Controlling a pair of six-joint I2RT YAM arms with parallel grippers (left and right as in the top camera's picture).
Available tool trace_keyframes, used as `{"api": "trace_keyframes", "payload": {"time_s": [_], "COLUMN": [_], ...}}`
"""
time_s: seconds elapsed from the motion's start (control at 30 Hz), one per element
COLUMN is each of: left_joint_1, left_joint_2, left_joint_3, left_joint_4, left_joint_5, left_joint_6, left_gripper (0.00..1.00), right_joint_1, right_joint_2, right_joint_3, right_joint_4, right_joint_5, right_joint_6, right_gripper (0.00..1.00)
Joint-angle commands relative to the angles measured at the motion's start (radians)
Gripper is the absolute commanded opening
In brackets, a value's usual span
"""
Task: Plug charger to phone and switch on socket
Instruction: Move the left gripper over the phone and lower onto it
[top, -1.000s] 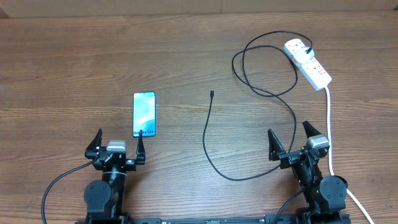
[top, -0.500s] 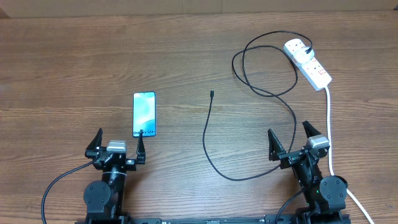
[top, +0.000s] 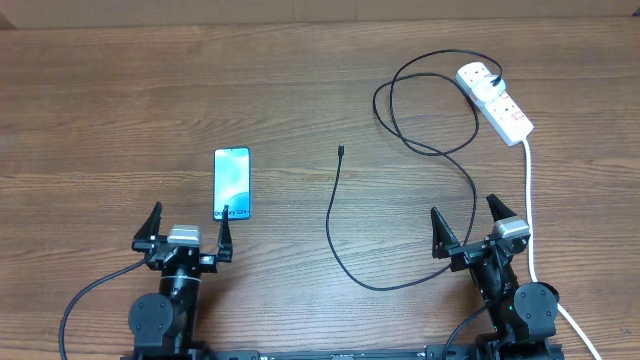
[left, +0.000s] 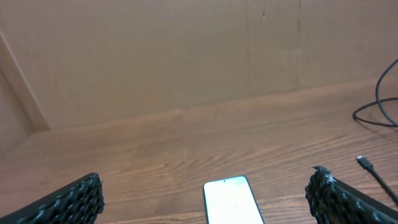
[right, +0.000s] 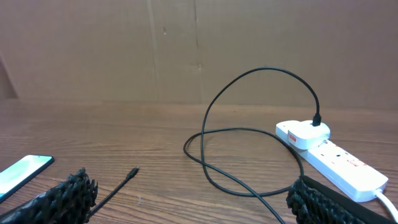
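We see the left gripper (top: 191, 210) and the right gripper (top: 462, 207) at the near edge of the wooden table (top: 100, 90), each with fingers spread wide and nothing between them. The phone (top: 231, 183) lies flat, screen up, just ahead of the left gripper. The charger (top: 331, 220) runs from its free connector tip (top: 341, 151), well apart from the phone, in loops to the white plug (top: 478, 75) in the socket (top: 505, 108) at far right.

Overhead cam looks straight down on table (top: 120, 90); wrist cams low, facing fwd, both catch phone (left: 230, 199) & charger (right: 131, 172).
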Motion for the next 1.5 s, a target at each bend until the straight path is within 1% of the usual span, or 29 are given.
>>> {"api": "trace_keyframes", "payload": {"time_s": [0.0,0.1,0.2,0.3,0.4,0.5,0.57,0.6,0.67,0.77,0.8,0.9,1.13,1.27,1.3,1.37,1.4,1.47], "left_joint_1": [0.003,0.003,0.003,0.003,0.003,0.002,0.002,0.002,0.002,0.002,0.002,0.002,0.002,0.001,0.001,0.001,-0.002,-0.011], "left_joint_2": [0.077,0.186,0.298,0.421,0.571,0.801,0.902,0.965,1.068,1.186,1.248,1.353,1.45,1.492,1.508,1.547,1.584,1.629], "left_joint_3": [0.091,0.164,0.255,0.372,0.526,0.792,0.912,0.993,1.129,1.287,1.373,1.501,1.509,1.508,1.508,1.508,1.508,1.508], "left_joint_4": [0.003,0.003,-0.001,-0.058,-0.157,-0.361,-0.457,-0.529,-0.653,-0.793,-0.869,-0.99,-1.07,-1.068,-1.069,-1.082,-1.1,-1.12], "left_joint_5": [0.013,0.025,0.079,0.121,0.173,0.249,0.278,0.294,0.3,0.296,0.296,0.303,0.308,0.304,0.288,0.222,0.183,0.134], "left_joint_6": [0.017,0.017,0.017,0.014,0.014,0.014,0.014,0.014,0.014,0.019,0.019,0.015,0.01,0.009,-0.022,-0.145,-0.193,-0.236], "left_gripper": [1.0,1.0,1.0,1.0,1.0,1.0,1.0,1.0,1.0,1.0,1.0,1.0,1.0,1.0,1.0,0.99,0.96,0.92], "right_joint_1": [0.006,0.006,0.006,0.006,0.006,0.006,0.006,0.006,0.006,0.006,0.006,0.006,0.006,0.006,0.006,0.006,0.006,0.006], "right_joint_2": [-0.01,-0.01,-0.01,-0.01,-0.01,-0.01,-0.01,-0.01,-0.01,-0.01,-0.01,-0.01,-0.01,-0.01,-0.01,-0.01,-0.01,-0.01], "right_joint_3": [-0.01,-0.01,-0.01,-0.01,-0.01,-0.01,-0.01,-0.01,-0.01,-0.01,-0.01,-0.01,-0.01,-0.01,-0.01,-0.01,-0.01,-0.01], "right_joint_4": [0.004,0.004,0.004,0.004,0.003,0.003,0.003,0.004,0.004,0.004,0.004,0.004,0.004,0.004,0.004,0.004,0.004,0.004], "right_joint_5": [-0.005,-0.005,-0.005,-0.005,-0.005,-0.005,-0.005,-0.005,-0.005,-0.005,-0.005,-0.005,-0.005,-0.005,-0.005,-0.005,-0.005,-0.005], "right_joint_6": [-0.005,-0.005,-0.005,-0.005,-0.005,-0.005,-0.005,-0.005,-0.005,-0.005,-0.005,-0.005,-0.005,-0.005,-0.005,-0.005,-0.005,-0.005], "right_gripper": [1.0,1.0,1.0,1.0,1.0,1.0,1.0,1.0,1.0,1.0,1.0,1.0,1.0,1.0,1.0,1.0,1.0,1.0]}}
